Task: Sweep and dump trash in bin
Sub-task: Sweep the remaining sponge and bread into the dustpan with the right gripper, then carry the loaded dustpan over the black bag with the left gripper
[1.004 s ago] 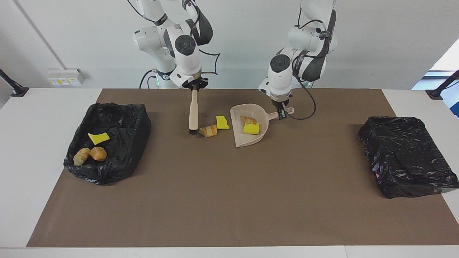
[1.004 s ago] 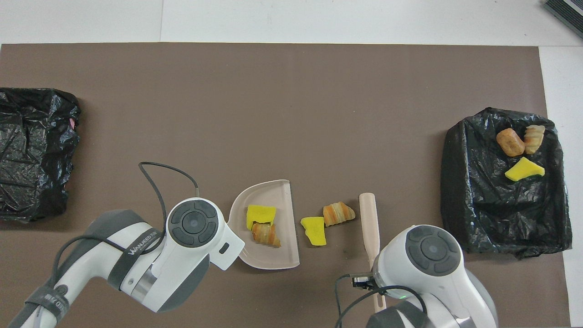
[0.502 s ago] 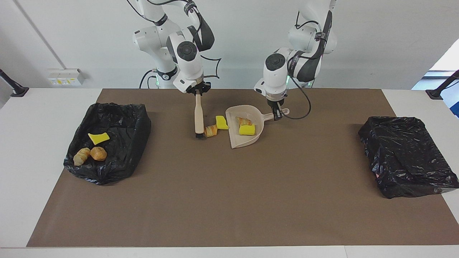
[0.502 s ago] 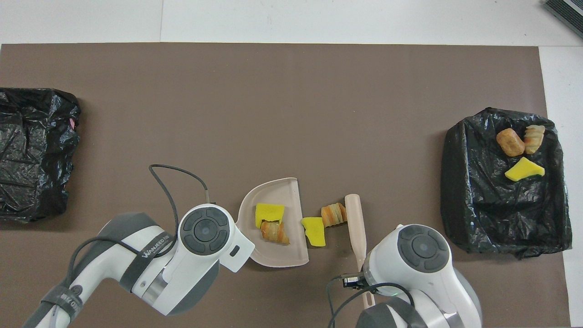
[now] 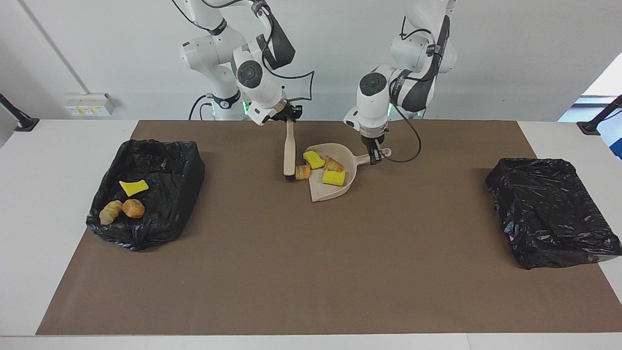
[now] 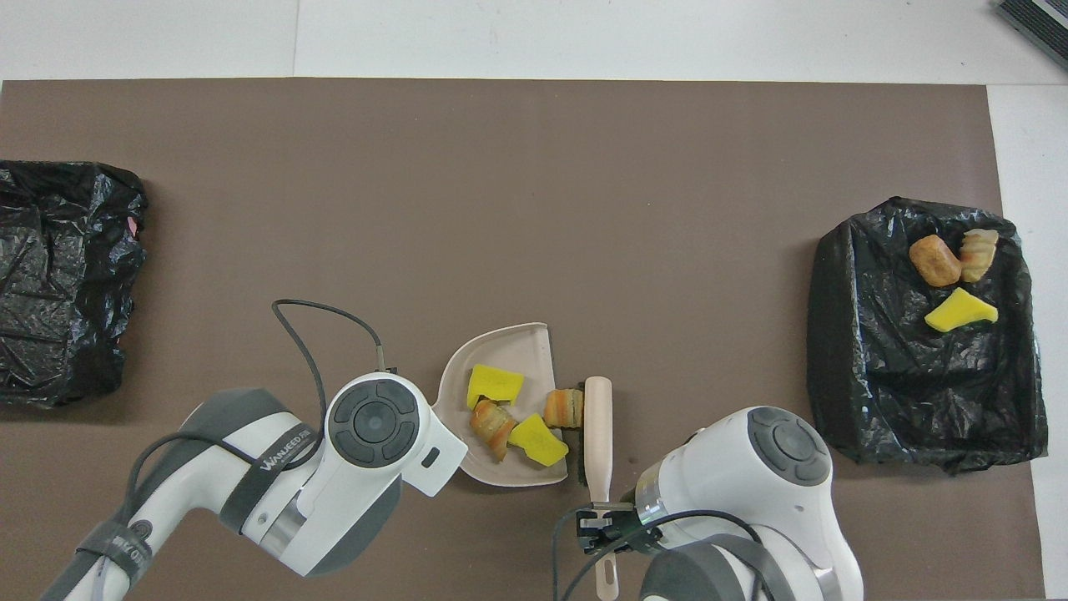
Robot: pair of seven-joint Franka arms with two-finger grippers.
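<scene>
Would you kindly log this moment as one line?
right claw: brush pushing trash | left claw: steadying dustpan | three pieces inside, one at lip

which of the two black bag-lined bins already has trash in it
The bin toward the right arm's end of the table: a yellow sponge bit and two bread-like lumps lie in it. The other bin shows none.

The right arm reaches down from its base toward the table's middle, wrist tilted, and its right gripper [image 5: 289, 118] is clamped on a handle. The left arm bends at the elbow and points its wrist straight down; the left gripper [image 5: 374, 154] is likewise closed on a handle.
</scene>
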